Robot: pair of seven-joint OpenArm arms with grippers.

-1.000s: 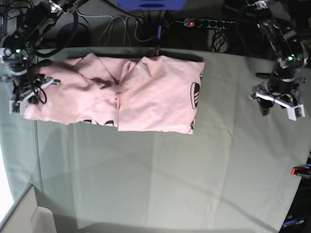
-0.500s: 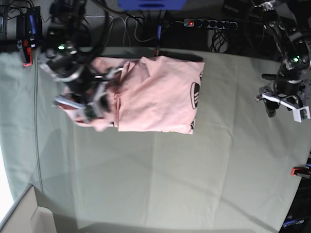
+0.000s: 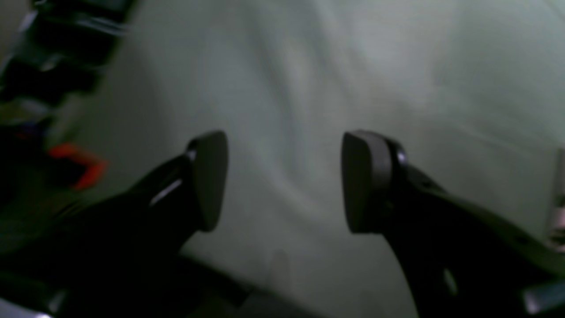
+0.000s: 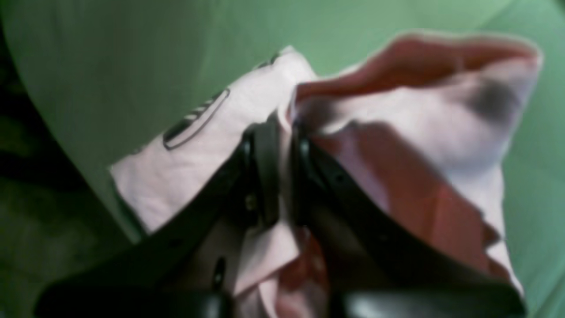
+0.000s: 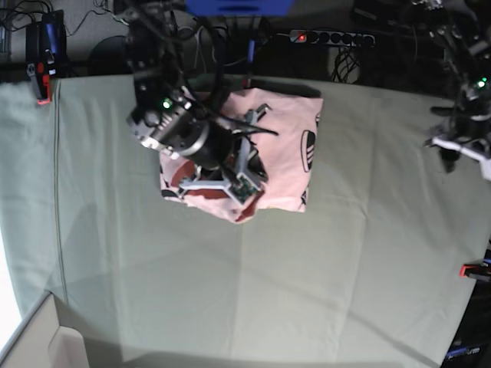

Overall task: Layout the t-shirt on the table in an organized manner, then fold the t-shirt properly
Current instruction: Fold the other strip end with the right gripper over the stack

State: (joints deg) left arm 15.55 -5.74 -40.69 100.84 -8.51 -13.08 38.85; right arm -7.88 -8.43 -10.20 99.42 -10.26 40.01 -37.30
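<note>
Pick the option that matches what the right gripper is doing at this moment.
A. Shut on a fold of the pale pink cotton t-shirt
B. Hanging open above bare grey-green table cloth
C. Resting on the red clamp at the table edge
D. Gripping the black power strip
A. In the right wrist view the right gripper is closed, with a fold of the pale pink cotton t-shirt pinched between its black fingers.
</note>
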